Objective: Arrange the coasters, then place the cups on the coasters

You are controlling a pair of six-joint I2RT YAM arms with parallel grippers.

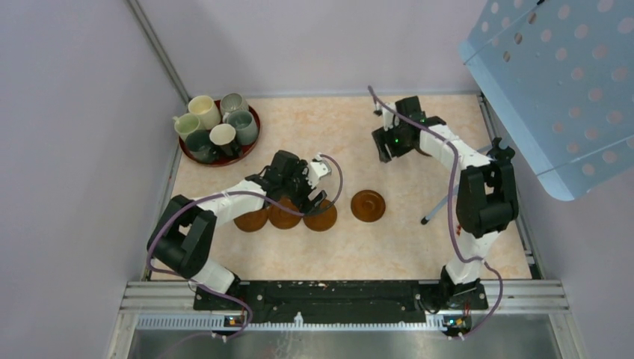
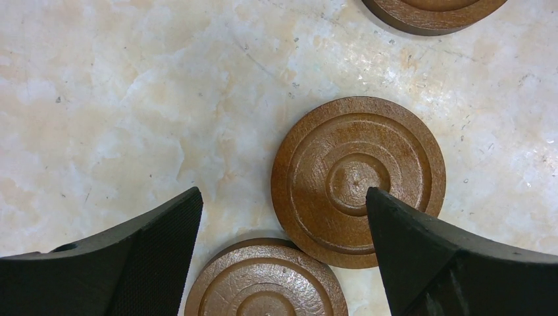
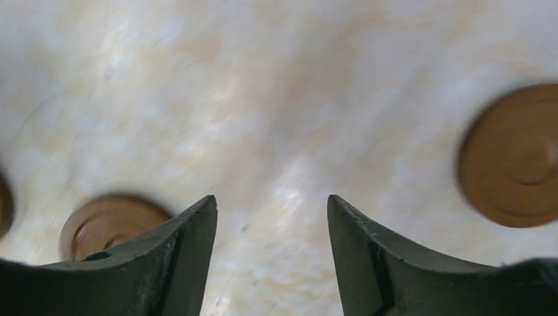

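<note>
Four brown coasters lie in a row across the middle of the table: one [image 1: 251, 220], one [image 1: 285, 215], one [image 1: 320, 216] and one apart to the right [image 1: 368, 206]. My left gripper [image 1: 312, 188] hovers over the row. In the left wrist view that gripper [image 2: 283, 193] is open, with a ringed coaster [image 2: 358, 181] under its right finger, another [image 2: 266, 282] just below and a third [image 2: 434, 12] at the top edge. Several cups [image 1: 217, 126] stand on the dark red tray [image 1: 254, 118]. My right gripper [image 1: 389, 142] is at the far side; it [image 3: 271, 197] is open over bare table, with blurred coasters right [image 3: 513, 155] and left [image 3: 108, 224].
A blue perforated panel [image 1: 553, 90] overhangs the far right corner. A thin grey rod [image 1: 439, 208] lies beside the right arm. Grey walls close the left and back sides, and a metal rail [image 1: 344, 295] runs along the near edge.
</note>
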